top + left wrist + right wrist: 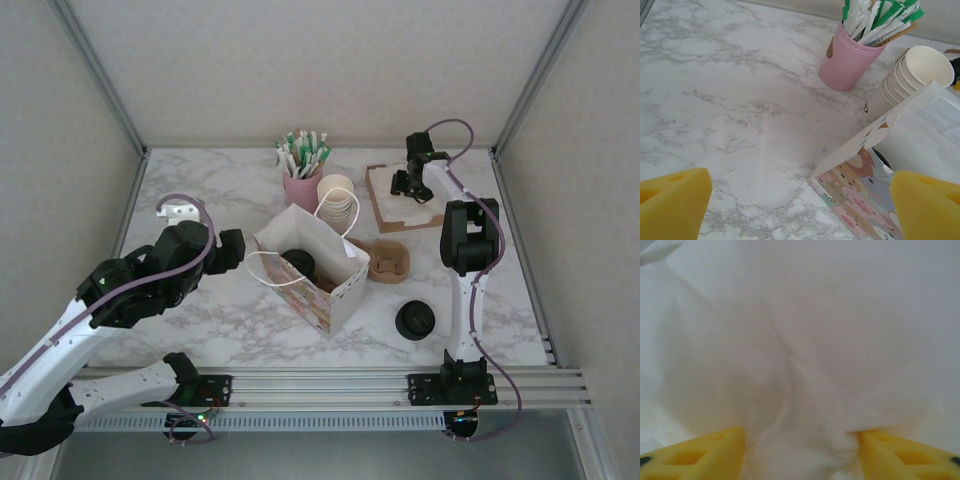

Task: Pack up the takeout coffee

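Note:
The takeout coffee [298,262] stands inside the open patterned paper bag [330,300], its black lid facing up. My left gripper [235,250] hovers just left of the bag, open and holding nothing. In the left wrist view the bag's corner [865,190] lies between the yellow fingers of that gripper [800,200]. My right gripper [405,185] is at the back right, pressed down into white napkins [840,315]. Its fingers [801,450] stand apart with a fold of napkin bunching up between them.
A pink cup of wrapped straws [300,185] and a stack of lidless paper cups [338,200] stand behind the bag. A brown tray [372,195] holds the napkins. A cardboard cup carrier [388,260] and a stack of black lids [415,320] lie right of the bag.

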Controlling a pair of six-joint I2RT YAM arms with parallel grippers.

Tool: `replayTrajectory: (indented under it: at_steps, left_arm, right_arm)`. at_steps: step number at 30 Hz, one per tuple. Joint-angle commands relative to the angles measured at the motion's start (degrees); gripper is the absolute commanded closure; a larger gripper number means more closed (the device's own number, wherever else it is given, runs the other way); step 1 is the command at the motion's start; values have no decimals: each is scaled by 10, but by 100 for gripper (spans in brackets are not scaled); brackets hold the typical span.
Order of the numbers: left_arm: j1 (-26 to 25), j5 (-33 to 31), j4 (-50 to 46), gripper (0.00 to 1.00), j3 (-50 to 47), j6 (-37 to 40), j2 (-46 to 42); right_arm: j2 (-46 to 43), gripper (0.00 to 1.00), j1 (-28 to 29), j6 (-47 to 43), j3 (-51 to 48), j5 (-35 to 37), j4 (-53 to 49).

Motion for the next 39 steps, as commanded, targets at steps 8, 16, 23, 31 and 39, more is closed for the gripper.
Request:
replayTrajectory:
  at_steps: [8,16,23,31,39]
  left_arm:
    - [-3,-3,12,11,21,-2,7]
    - [-3,7,22,13,39,25,12]
    - [-3,19,35,13,81,69,39]
    - [-3,64,57,12,22,39,6]
    - [-3,94,65,10,2,45,-19]
  right_arm:
    - [-47,62,-3,22,-14,-11,-8]
    - [-178,100,-4,38,-78,-24,12]
    - [-347,100,-4,68,-171,-76,19]
    - [-613,100,6,81,-245,-115,-40]
    - [-766,100,63,140,-214,-158,-118]
